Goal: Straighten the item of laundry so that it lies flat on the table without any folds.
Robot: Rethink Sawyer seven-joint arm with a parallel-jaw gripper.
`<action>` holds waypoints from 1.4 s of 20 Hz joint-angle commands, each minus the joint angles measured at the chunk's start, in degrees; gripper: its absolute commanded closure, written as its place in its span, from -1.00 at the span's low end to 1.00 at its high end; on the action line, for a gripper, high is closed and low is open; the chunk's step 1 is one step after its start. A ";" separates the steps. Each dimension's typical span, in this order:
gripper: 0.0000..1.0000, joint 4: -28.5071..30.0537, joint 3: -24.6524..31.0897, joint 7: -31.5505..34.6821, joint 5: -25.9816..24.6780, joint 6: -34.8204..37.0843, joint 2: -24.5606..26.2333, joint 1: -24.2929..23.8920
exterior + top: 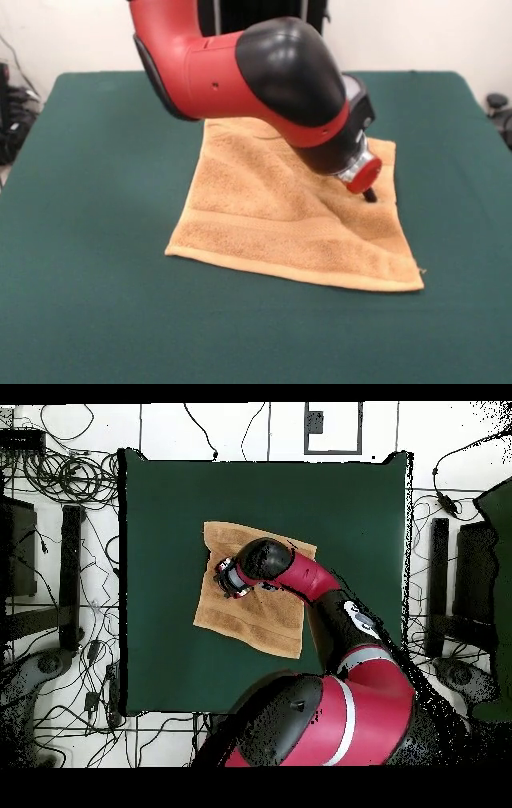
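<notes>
While spread flat, towel [264, 216] lies under claw [370, 195].

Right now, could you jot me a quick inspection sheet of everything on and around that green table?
Surface: table covered in plain dark green cloth; no tears or stains seen.
Job's things: tan-orange towel lies spread near the table's middle, turned askew to the table's edges; a soft diagonal ridge runs across it, so it is not fully flat; woven band near the front hem.
Clutter: nothing seen on the table besides the towel.
Pincer: pincer points down at the towel's right part in the front view, tip at or just above the cloth; open or shut cannot be told.
Cables: many loose cables on the floor around the table.
Surroundings: dark equipment beside the table; white floor.
</notes>
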 commanded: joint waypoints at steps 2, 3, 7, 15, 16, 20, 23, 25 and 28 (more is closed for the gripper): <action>-1.00 -0.33 0.27 3.02 -2.23 -12.55 9.26 2.81; -1.00 -0.94 2.25 0.47 -1.09 -10.72 10.89 0.78; -1.00 -1.56 7.14 -5.76 1.72 -6.52 14.98 -4.40; -1.00 3.54 12.52 -5.46 5.21 -5.45 16.20 -8.86; -1.00 3.95 13.00 -5.23 5.30 -5.67 16.38 -9.17; -1.00 6.13 15.10 -4.41 5.54 -8.12 17.17 -10.49; -1.00 6.32 15.79 -3.98 5.13 -8.39 17.49 -10.94; -1.00 6.22 16.20 -4.03 4.84 -8.40 17.91 -11.28; -1.00 6.45 16.74 -3.89 4.57 -8.48 18.30 -11.75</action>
